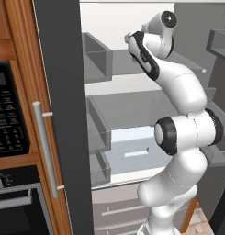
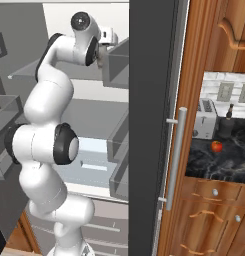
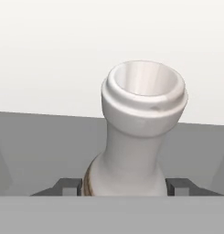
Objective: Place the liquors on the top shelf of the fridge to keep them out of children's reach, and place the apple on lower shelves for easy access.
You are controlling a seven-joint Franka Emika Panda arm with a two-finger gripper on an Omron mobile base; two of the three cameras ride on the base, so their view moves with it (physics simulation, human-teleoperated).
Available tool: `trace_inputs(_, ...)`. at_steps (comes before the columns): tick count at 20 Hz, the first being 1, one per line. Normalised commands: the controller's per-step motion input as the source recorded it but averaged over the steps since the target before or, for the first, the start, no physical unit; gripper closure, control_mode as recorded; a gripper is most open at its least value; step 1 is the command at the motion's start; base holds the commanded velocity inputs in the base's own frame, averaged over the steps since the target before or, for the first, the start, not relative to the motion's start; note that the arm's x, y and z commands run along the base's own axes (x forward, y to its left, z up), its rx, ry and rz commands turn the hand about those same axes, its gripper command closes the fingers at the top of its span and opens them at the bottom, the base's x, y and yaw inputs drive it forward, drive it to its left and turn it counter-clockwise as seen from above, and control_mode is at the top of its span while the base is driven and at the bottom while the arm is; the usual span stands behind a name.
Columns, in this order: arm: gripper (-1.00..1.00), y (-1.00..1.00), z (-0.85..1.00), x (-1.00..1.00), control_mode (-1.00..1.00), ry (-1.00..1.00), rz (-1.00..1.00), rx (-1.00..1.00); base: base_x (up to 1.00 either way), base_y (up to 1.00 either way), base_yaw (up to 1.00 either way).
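My gripper is shut on the pale whitish liquor bottle, whose open mouth and slim neck rise between the two dark fingertips. The arm reaches into the open fridge at the height of the top shelf, and that grey board lies behind the bottle in the hand view. Whether the bottle's base touches the board is hidden. The hand shows just behind a door bin. The red-orange apple and the dark liquor bottle stand on the black counter to the right.
A lower shelf and a light blue drawer sit below. Grey door bins hang close to the hand. The fridge door has a silver bar handle. A black oven panel is at left, a toaster by the dark bottle.
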Motion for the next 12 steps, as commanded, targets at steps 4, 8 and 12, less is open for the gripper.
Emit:
trace_inputs(4,-1.0,0.18,-0.14,0.62,-1.0,0.03,0.03,-0.07,0.0,0.0,0.0)
trace_inputs(8,-1.0,0.06,-0.1,0.47,-1.0,0.01,0.03,-0.05,0.0,0.0,0.0)
trace_inputs(12,-1.0,0.0,-0.05,0.11,-1.0,0.0,0.04,-0.02,0.0,0.0,0.0)
